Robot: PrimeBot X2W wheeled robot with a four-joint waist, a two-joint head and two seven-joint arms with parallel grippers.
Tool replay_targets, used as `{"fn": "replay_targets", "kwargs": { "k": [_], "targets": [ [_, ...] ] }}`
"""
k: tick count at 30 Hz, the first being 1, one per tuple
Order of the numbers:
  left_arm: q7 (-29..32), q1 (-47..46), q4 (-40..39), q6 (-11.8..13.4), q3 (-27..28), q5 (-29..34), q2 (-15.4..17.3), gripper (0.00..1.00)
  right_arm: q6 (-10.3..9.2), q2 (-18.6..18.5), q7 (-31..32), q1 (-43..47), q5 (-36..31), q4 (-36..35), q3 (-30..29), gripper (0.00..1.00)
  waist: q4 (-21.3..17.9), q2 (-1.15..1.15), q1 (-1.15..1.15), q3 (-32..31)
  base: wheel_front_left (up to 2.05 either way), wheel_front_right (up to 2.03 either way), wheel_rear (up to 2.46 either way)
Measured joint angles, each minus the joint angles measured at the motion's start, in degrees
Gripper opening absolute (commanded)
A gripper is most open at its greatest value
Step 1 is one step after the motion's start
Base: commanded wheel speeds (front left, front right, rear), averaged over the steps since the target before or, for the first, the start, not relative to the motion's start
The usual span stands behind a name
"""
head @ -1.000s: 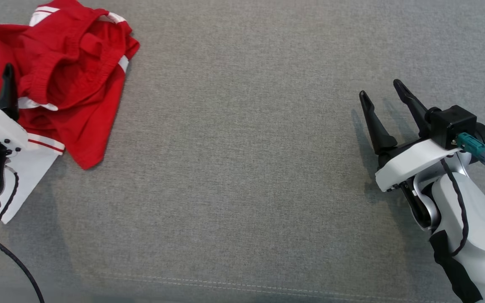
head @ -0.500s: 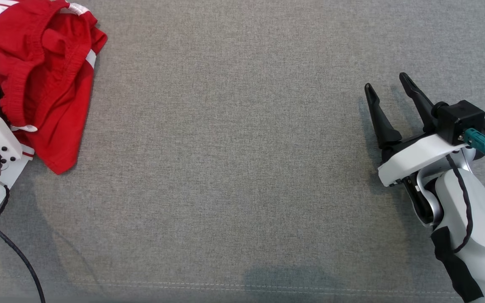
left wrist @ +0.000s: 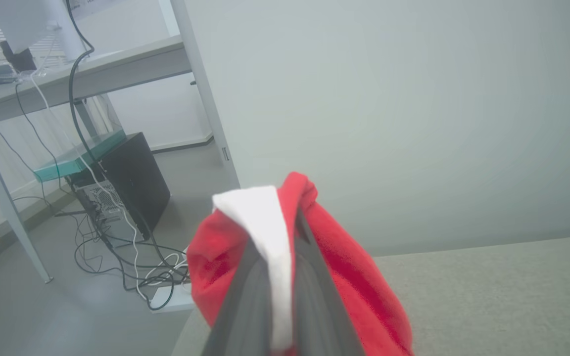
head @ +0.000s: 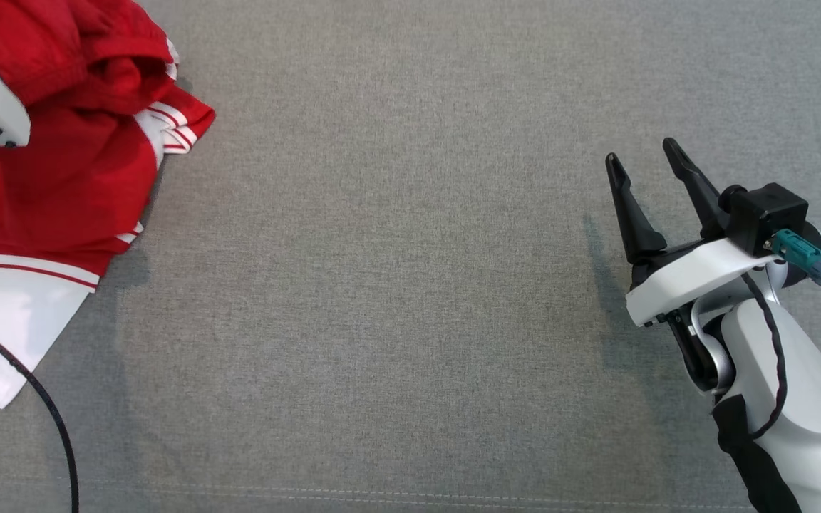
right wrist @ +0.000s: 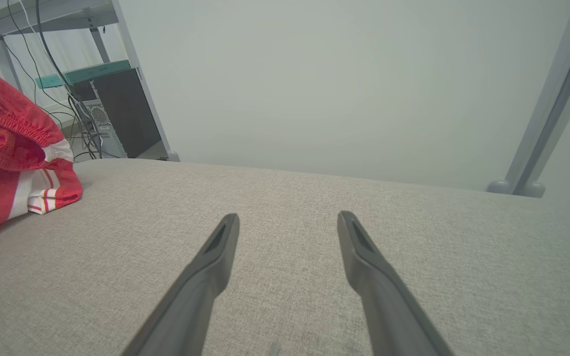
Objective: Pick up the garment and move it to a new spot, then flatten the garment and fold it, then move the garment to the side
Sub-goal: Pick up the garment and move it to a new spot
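Left gripper (left wrist: 277,232) is clamped tight on a white-and-red fold of the garment (head: 75,164), which its wrist view shows; the head view cuts those fingers off at its edge, but shows the garment draping onto the grey cushion (head: 410,285) at far left, white hem nearest; right gripper (head: 638,153) is spread wide, empty, well apart at right

The left gripper (left wrist: 281,232) has clamped shut on the garment (head: 75,164); the cloth now hangs stretched, white hem unfurled.

Matt red cloth garment (head: 83,164), woven grey surface (head: 396,249)
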Motion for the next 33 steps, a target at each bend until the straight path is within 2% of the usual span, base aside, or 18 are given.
{"fn": "replay_targets", "kwargs": {
  "k": [4, 12, 20, 25, 26, 27, 33],
  "targets": [
    [-0.02, -0.79, -8.03, -0.93, -0.68, 1.93, -1.85, 0.0, 0.0, 0.86, 0.0, 1.39, 0.6, 0.45, -0.18, 1.0, -0.18, 0.0, 0.0, -2.89, 0.0, 0.0, 0.0],
    [-0.52, 1.47, -19.36, -1.45, -1.92, 2.1, -9.34, 0.0, 0.0, 1.87, 0.0, 3.65, 1.13, 1.03, -0.33, 1.0, -2.49, 0.0, 0.0, -7.18, 0.0, 0.0, 0.0],
    [-0.49, 15.31, -18.93, -1.47, -3.52, -0.8, -18.98, 0.0, 0.0, 1.81, 0.0, 5.37, 1.52, 1.08, -0.15, 1.0, -8.15, 0.0, 0.0, -8.52, 0.0, 0.0, 0.0],
    [-0.47, 21.99, -14.54, -1.98, -6.38, -1.33, -22.01, 0.0, 0.0, 1.77, 0.0, 5.39, 1.55, 1.19, 0.53, 1.0, -11.26, 0.0, 0.0, -8.08, 0.0, 0.0, 0.0],
    [-0.48, 22.96, -13.71, -2.04, -7.04, -1.36, -22.14, 0.39, 0.0, 1.76, 0.0, 5.39, 1.56, 1.29, 0.69, 1.0, -11.78, 0.0, 0.0, -7.98, 0.0, 0.0, 0.0],
    [-0.46, 23.81, -12.9, -2.27, -8.05, -1.32, -22.17, 1.0, 0.0, 1.74, 0.0, 5.38, 1.58, 1.33, 0.92, 1.0, -12.22, 0.0, 0.0, -7.91, 0.0, 0.0, 0.0],
    [-0.43, 27.59, -11.62, -2.86, -12.29, -3.05, -22.36, 1.0, 0.0, 1.71, 0.0, 5.37, 2.57, 1.59, 2.12, 1.0, -13.07, 0.0, 0.0, -8.47, 0.0, 0.0, 0.0]
  ]
}}
